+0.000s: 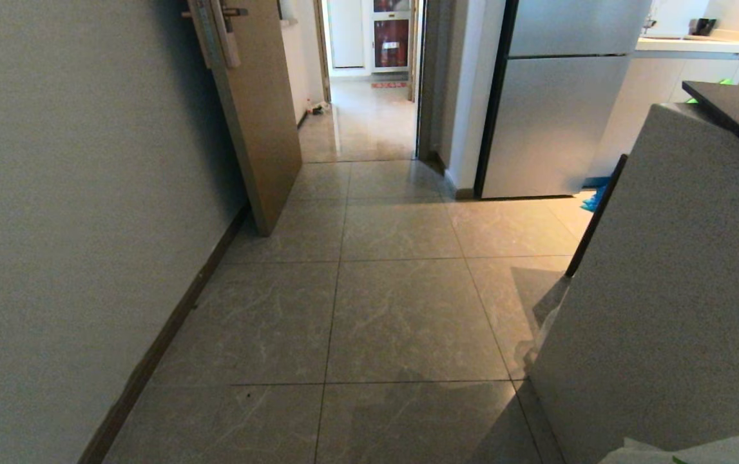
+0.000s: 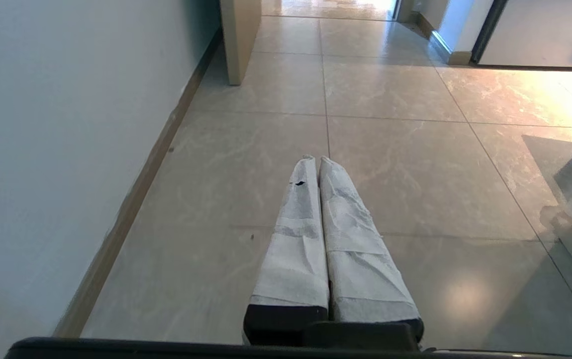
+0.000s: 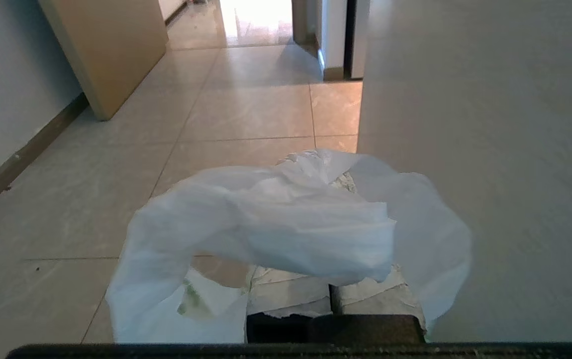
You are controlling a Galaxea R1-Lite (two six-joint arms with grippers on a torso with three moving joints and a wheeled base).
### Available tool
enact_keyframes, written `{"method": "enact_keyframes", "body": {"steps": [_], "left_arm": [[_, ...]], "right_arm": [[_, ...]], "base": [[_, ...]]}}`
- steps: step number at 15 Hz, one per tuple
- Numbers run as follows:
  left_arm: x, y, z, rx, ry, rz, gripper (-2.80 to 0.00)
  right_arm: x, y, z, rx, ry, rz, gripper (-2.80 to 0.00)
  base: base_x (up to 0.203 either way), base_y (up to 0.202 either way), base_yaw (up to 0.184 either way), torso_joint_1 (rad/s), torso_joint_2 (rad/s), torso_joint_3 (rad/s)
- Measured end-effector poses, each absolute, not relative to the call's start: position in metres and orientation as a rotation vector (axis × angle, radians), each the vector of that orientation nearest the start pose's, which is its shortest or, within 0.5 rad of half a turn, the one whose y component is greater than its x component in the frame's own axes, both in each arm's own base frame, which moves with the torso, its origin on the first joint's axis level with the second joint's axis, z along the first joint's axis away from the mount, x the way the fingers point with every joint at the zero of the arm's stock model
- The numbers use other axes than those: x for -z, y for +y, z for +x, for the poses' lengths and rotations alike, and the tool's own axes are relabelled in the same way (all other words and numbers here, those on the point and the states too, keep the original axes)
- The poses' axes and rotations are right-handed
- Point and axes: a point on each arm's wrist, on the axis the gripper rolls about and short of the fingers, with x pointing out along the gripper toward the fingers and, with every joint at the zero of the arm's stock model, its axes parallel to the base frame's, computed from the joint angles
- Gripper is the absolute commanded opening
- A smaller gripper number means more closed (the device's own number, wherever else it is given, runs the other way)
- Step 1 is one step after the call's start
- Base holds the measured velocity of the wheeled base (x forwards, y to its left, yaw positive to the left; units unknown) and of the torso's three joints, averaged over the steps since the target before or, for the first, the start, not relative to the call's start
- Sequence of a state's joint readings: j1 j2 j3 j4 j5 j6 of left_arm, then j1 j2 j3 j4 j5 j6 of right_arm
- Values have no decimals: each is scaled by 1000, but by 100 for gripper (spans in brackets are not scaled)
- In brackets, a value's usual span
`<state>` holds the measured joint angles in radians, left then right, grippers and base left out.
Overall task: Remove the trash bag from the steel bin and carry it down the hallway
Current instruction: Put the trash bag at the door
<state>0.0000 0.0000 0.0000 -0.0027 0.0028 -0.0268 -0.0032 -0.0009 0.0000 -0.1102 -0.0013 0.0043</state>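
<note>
White plastic of the trash bag (image 3: 286,229) draped over our right gripper (image 3: 335,187), its fingers pinching the bag; our left gripper (image 2: 318,159) was pressed together, empty.

Glossy grey-beige marble-look floor tiles (image 1: 401,322) w/ thin dark grout lines. Plain white wall (image 1: 73,212) left of the floor, dark baseboard (image 1: 169,328) along its foot. Tan wooden door (image 1: 259,116) open beyond the wall, metal lever handle. Steel fridge (image 1: 556,103) right of the doorway (image 1: 369,96), warm light on tiles near it. Speckled grey counter side (image 1: 665,309) near right.
</note>
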Motion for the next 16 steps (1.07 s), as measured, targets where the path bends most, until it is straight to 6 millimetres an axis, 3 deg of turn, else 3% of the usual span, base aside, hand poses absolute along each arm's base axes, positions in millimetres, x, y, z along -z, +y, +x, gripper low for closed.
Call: {"method": "enact_keyframes", "body": {"steps": [16], "left_arm": [[-76,0,-23,-3,-3,-27,-280]], "right_arm": [[-87,0,-24,5,-112,5,-280]], "base": [[191,0,0,2,2,2]]}}
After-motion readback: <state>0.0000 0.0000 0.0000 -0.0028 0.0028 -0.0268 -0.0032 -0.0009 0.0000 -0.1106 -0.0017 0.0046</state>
